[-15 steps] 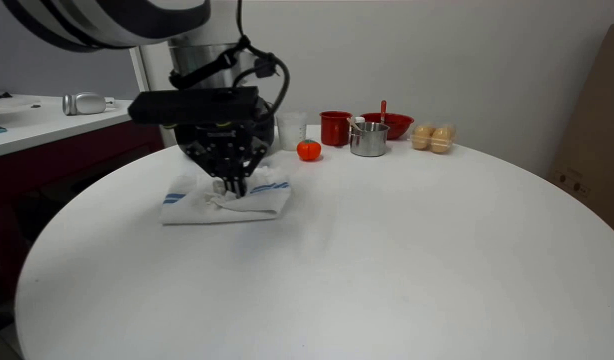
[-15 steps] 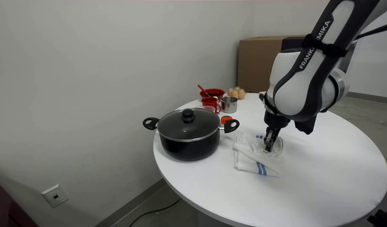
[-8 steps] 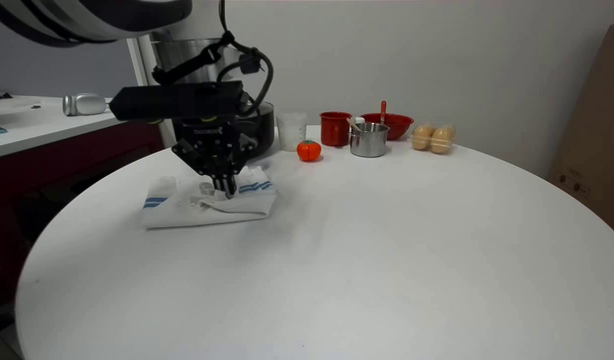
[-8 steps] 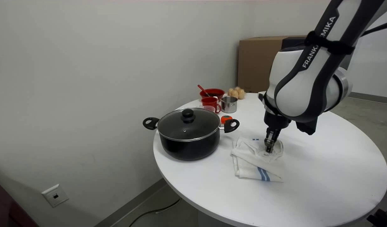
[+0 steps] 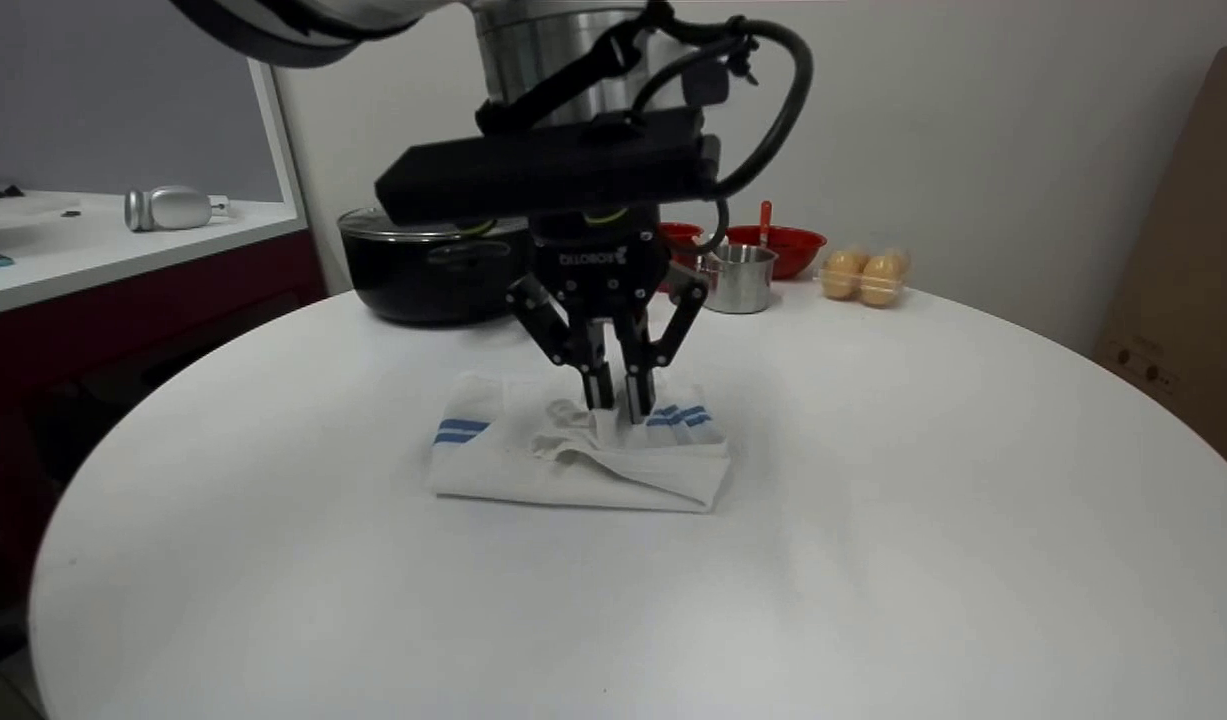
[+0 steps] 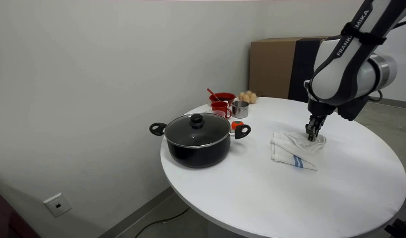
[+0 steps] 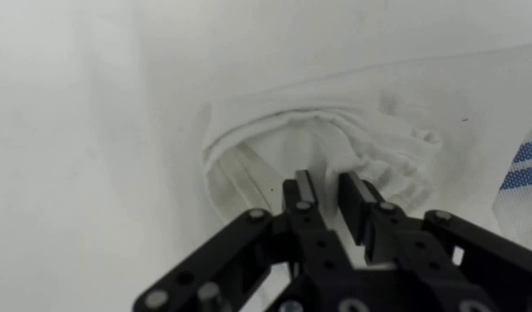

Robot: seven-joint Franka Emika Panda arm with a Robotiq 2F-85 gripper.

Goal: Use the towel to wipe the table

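Observation:
A folded white towel (image 5: pixel 543 475) with blue stripes lies crumpled on the round white table (image 5: pixel 373 600); it also shows in an exterior view (image 6: pixel 284 155) and the wrist view (image 7: pixel 465 95). My gripper (image 5: pixel 619 412) points down over the towel's bunched middle, also in an exterior view (image 6: pixel 311 138). In the wrist view my gripper (image 7: pixel 324 173) has its fingers a narrow gap apart. A fold of towel rises between the fingertips without visible contact on both sides. The far end of the fold is partly hidden by the fingers.
A black lidded pot (image 6: pixel 196 152) stands near the table's wall side. A tomato (image 6: pixel 237 125), red mug (image 6: pixel 219 106), steel cup (image 5: pixel 741 280), red bowl (image 5: pixel 795 252) and eggs (image 5: pixel 863 277) stand along the back. A cardboard box (image 6: pixel 272 69) is behind the table.
The towel and gripper have moved right in both exterior views after a small shift left in one of them. The fingers, earlier closed on the towel, now stand apart.

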